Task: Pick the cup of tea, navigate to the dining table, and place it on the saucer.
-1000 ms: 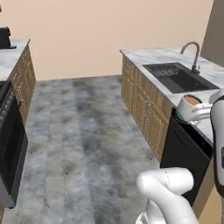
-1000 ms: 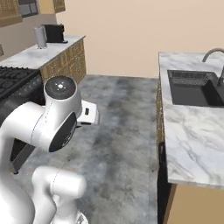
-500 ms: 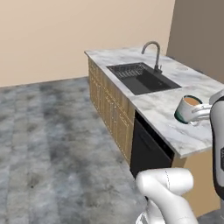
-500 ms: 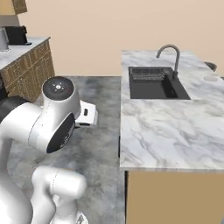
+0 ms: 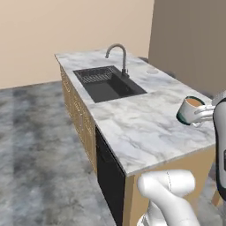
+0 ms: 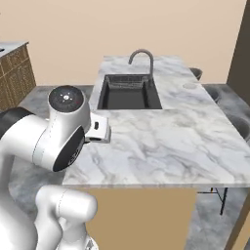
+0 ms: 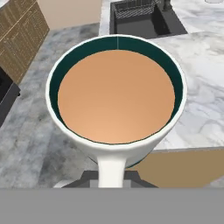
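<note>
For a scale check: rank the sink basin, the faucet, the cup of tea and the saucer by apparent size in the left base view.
1. sink basin
2. faucet and cup of tea: look alike, and the cup is nearer the camera, so unranked
3. saucer

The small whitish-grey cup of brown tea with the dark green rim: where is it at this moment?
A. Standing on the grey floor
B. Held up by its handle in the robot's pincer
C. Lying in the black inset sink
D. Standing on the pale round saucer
B: the small whitish-grey cup of brown tea hangs clear above the white marble dining table, its handle gripped in the pincer, far from the pale round saucer.
</note>
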Motion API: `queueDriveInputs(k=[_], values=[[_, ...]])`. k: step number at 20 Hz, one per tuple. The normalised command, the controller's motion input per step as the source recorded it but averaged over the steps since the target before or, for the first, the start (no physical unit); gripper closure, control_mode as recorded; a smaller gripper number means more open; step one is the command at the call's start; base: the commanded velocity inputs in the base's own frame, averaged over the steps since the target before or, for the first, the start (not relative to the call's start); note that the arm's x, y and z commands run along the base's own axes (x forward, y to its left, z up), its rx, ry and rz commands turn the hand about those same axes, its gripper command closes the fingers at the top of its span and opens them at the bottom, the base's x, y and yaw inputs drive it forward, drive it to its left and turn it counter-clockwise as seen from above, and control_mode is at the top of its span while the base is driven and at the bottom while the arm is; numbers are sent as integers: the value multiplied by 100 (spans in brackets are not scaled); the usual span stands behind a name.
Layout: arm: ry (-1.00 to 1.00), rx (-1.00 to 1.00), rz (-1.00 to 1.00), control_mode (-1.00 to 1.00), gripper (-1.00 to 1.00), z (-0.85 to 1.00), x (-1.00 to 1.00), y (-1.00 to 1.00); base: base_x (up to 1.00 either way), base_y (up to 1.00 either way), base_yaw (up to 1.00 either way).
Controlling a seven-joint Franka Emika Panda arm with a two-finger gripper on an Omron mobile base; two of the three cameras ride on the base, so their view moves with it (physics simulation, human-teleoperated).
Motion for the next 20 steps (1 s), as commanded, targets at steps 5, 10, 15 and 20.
queueDriveInputs(k=[5,10,15,20], values=[[0,0,0,100,100,0,0,0,5,-96,-7],[0,0,0,100,100,0,0,0,8,-94,-5],[0,0,0,100,100,0,0,0,11,-91,-4],[0,0,0,100,100,0,0,0,11,-88,-2]])
